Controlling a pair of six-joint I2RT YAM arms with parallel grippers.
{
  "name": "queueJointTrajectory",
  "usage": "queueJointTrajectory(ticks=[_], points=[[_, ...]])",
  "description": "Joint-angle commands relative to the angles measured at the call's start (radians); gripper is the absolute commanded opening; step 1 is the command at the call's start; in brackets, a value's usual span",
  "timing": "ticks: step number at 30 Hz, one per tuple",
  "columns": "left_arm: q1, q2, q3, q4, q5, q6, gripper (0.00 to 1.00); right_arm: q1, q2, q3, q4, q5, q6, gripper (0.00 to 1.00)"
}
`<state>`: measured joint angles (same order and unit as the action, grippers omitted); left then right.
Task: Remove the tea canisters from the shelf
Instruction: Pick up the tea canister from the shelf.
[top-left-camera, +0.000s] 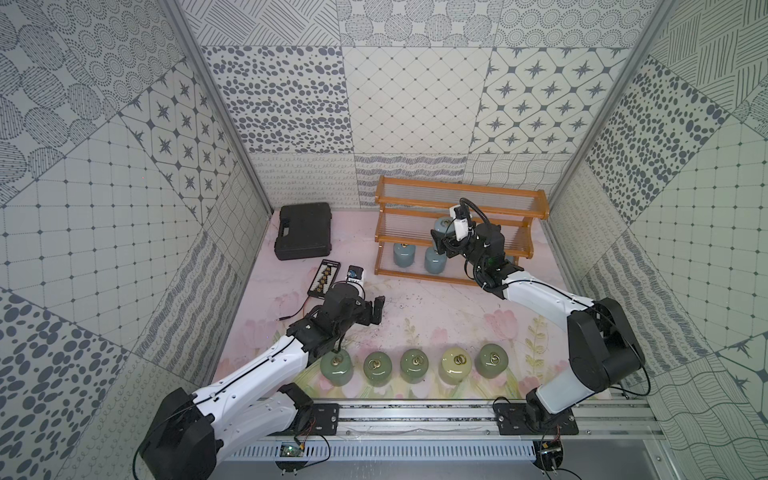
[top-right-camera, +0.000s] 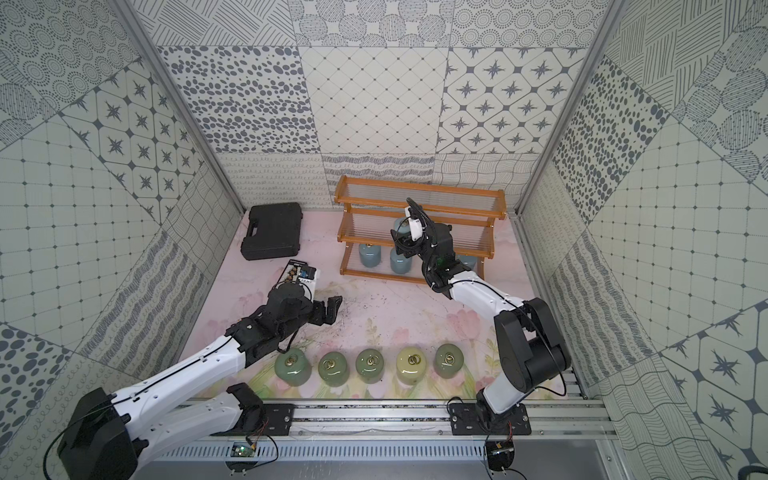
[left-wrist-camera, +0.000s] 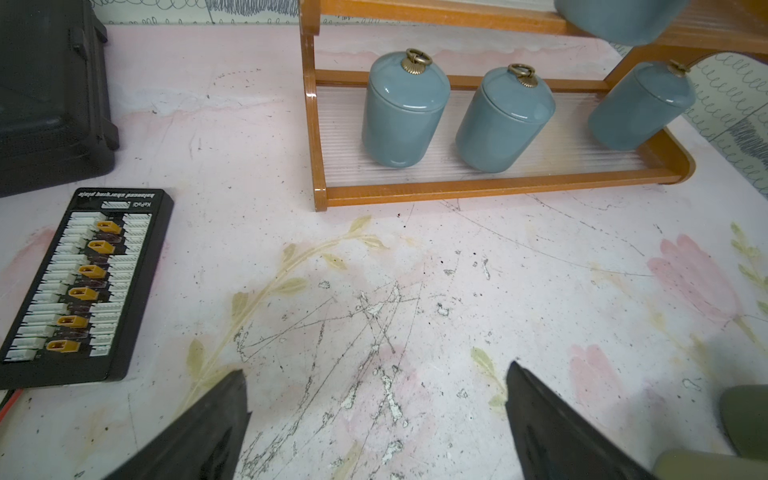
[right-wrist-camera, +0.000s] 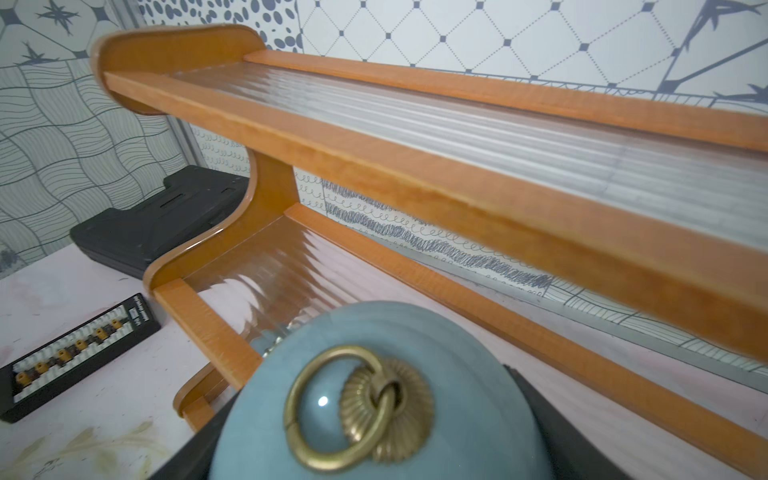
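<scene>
right wrist: blue canister (right-wrist-camera: 457, 345) foremost, shelf (right-wrist-camera: 374, 166) behind, black case (right-wrist-camera: 166, 220) beside

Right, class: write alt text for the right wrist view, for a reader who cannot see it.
A pale blue canister with a brass ring fills the foreground, between black gripper fingers. Behind it runs the wooden shelf, its top tier bare.

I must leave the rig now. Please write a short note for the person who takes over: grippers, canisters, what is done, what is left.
Left gripper: open, empty, low over the table.
Right gripper: shut on one blue canister at the middle tier of the shelf.
On the bottom tier: three blue canisters.
Done: four green canisters and the cream canister stand in a row at the table's front.
Left: bring the held one out, then the three below.
</scene>
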<state>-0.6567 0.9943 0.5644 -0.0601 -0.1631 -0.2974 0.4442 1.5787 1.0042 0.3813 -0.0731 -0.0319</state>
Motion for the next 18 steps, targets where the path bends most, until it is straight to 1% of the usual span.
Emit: queueJointTrajectory(ticks=[1, 7, 18], points=[[0.003, 0.000, -0.003, 0.044, 0.022, -0.018, 1.00, 0.036, -0.062, -0.009, 0.081, -0.042, 0.011, 0.74], [0.004, -0.006, -0.011, 0.043, 0.023, -0.024, 1.00, 0.105, -0.094, -0.050, 0.081, -0.030, 0.033, 0.72], [0.004, -0.038, -0.039, 0.040, 0.028, -0.051, 1.00, 0.225, -0.141, -0.183, 0.115, 0.059, 0.094, 0.71]])
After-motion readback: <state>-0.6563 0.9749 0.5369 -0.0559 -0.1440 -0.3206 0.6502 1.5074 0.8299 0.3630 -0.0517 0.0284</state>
